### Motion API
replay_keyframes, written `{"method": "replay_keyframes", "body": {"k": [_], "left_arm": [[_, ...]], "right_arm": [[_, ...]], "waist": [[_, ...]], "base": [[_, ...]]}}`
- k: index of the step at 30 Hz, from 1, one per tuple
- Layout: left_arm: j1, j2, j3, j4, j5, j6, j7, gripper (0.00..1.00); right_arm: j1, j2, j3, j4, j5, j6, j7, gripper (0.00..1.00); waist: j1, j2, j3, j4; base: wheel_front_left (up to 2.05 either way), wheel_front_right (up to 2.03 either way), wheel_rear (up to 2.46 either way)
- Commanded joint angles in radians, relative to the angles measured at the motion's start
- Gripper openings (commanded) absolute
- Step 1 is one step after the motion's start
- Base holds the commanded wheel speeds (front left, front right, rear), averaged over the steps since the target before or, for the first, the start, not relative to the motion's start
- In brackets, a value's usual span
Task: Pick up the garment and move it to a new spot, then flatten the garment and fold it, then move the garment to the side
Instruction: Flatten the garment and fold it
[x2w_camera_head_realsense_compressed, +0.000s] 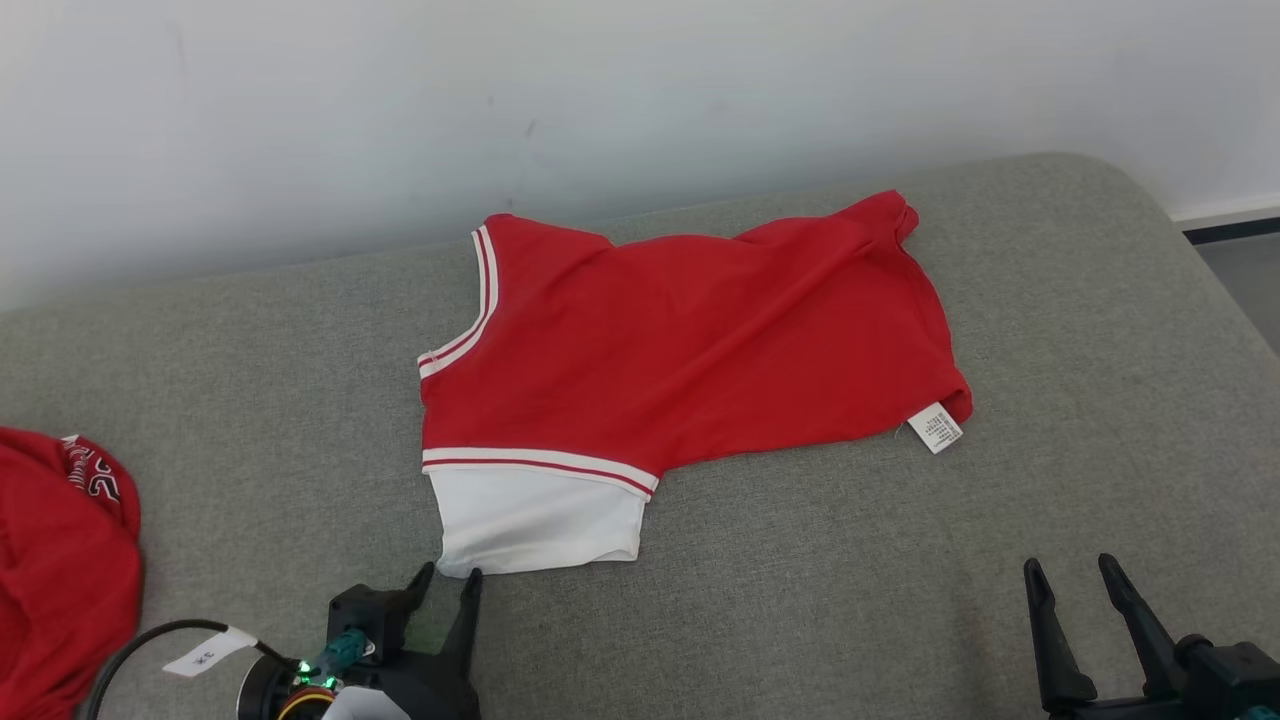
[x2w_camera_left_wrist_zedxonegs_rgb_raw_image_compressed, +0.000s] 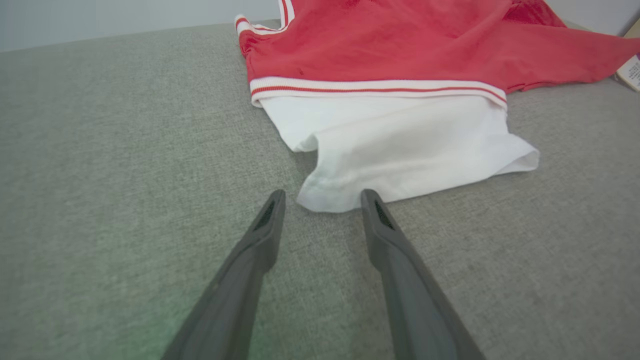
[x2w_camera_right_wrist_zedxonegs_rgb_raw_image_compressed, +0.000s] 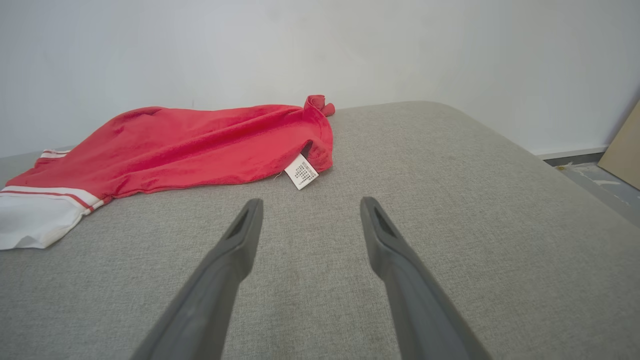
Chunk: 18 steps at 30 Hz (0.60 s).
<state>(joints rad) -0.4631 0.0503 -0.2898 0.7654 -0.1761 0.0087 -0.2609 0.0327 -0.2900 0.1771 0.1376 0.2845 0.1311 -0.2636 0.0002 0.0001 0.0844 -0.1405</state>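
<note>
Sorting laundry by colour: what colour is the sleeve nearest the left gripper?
White, below a white-and-red striped band; the sleeve shows best in the left wrist view.

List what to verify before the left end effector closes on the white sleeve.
1. Left end effector open: ok, fingers spread.
2. White sleeve lined up: ok, its near corner lies between the fingertips in the left wrist view.
3. Fabric gripped: not ok, nothing pinched yet.
4. Right end effector open and free: ok, it sits apart from the garment, on the near side of the label.
5. Garment flat: not ok, creases run across it and its far corner is rolled.
6. Other red cloth out of the way: ok, it lies apart, at the left edge of the grey cushion.
</note>
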Motion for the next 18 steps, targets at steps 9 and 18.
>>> {"method": "replay_keyframes", "body": {"k": [9,18], "left_arm": [[0.014,0.001,-0.007,-0.034,-0.044,-0.049,-0.005,0.00],[0.049,0.001,-0.049,-0.145,-0.081,-0.082,-0.005,0.00]], "right_arm": [[-0.071,0.000,-0.012,0.073,0.038,-0.001,-0.001,1.00],[-0.313,-0.004,0.001,0.404,0.065,-0.001,-0.001,1.00]], "waist": [[-0.0002,-0.0001,0.028,0.025],[-0.0002,-0.0001,0.084,0.074]], "base": [[0.00,0.00,0.00],[0.00,0.00,0.00]]}}
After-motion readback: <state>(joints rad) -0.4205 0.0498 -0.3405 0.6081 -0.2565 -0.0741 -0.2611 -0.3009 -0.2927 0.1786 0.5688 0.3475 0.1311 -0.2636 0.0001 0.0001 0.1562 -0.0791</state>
